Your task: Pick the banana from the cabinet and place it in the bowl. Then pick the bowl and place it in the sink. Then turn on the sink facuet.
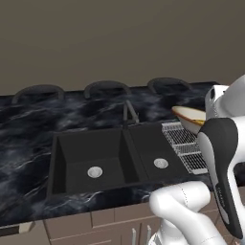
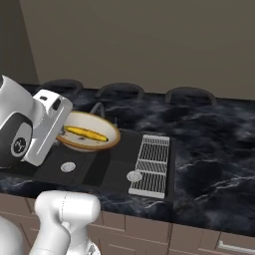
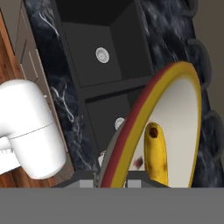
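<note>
The end effector (image 3: 111, 181) grips the bowl (image 2: 89, 133) by its rim, above the sink (image 1: 100, 160). Further tilt might roll the banana (image 2: 85, 133) out before lowering.

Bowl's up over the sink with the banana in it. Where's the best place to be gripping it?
By the rim, as the gripper does: the bowl is shallow and thin-walled, so one finger inside and one outside pinches the near edge, clear of the banana lying across the middle.
</note>
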